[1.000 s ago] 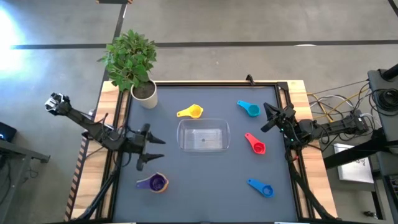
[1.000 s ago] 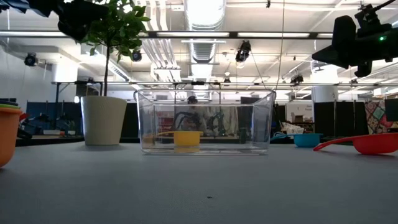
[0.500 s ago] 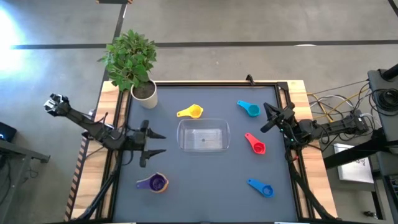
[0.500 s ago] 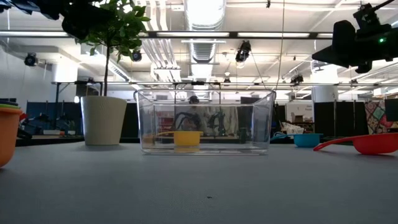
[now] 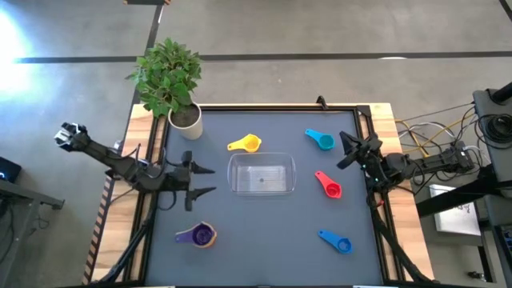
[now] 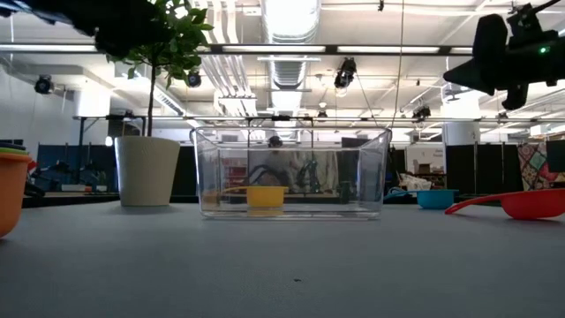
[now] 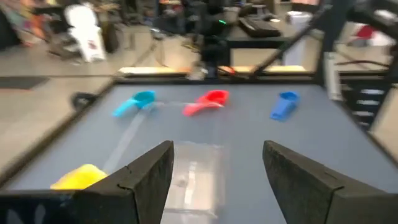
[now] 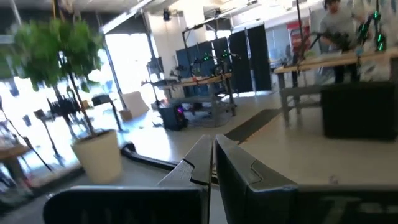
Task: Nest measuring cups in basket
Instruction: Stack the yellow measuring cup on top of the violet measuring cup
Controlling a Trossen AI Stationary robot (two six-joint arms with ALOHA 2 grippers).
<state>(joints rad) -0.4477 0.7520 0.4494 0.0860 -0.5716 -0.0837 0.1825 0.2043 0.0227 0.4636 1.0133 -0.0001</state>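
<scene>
The clear basket (image 5: 262,174) stands at the table's middle, empty; it also shows in the low view (image 6: 291,172) and the left wrist view (image 7: 194,180). Around it lie the yellow cup (image 5: 246,144), light blue cup (image 5: 321,139), red cup (image 5: 329,184) and dark blue cup (image 5: 336,240). A nested stack with purple inside and orange outside (image 5: 198,235) sits near left; its orange wall and a green rim show in the low view (image 6: 9,190). My left gripper (image 5: 203,181) hangs open and empty left of the basket, pointing at it. My right gripper (image 5: 346,152) is shut, raised at the right edge.
A white pot with a green plant (image 5: 186,120) stands at the far left corner. Black rails frame the grey mat (image 5: 264,264). A person shows in the room beyond the table in the right wrist view (image 8: 336,25).
My left gripper has moved away from the purple stack toward the table's far edge and a little right, turning to point level at the basket. It has stayed open. The cups and basket have not moved.
</scene>
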